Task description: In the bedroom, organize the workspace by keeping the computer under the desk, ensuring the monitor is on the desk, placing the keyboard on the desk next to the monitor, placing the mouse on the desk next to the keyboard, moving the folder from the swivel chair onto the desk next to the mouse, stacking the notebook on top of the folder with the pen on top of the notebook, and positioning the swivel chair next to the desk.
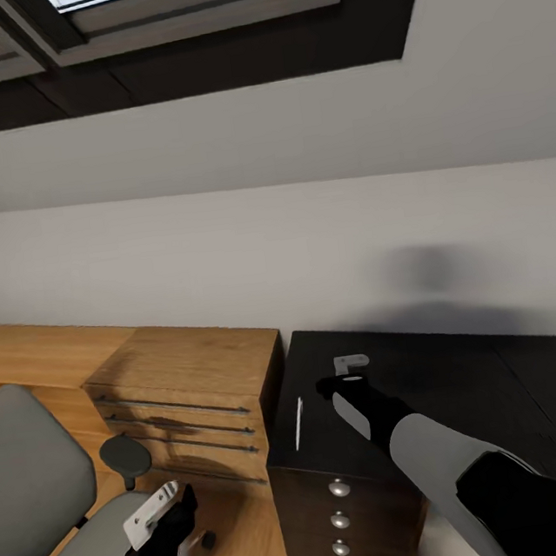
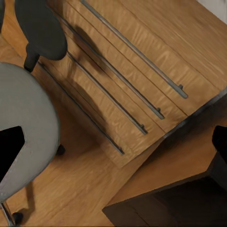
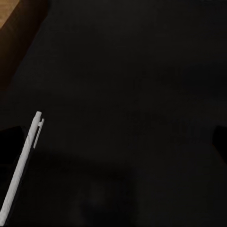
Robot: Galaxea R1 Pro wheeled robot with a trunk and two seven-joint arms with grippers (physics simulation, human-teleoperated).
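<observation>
Head view: right tool [image 1: 352,370] over black worktop [image 1: 468,385], grip state unclear; pen [image 1: 298,423] lying near worktop's left edge. Left tool [image 1: 155,511] low beside swivel chair [image 1: 33,486], apparently empty. Right wrist view: pen [image 3: 21,166] flat on worktop, untouched.

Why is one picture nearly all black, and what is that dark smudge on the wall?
Right wrist view: the camera looks at the glossy black desk, so just the white pen stands out. Head view: the smudge is a soft shadow on the wall above the desk.
</observation>
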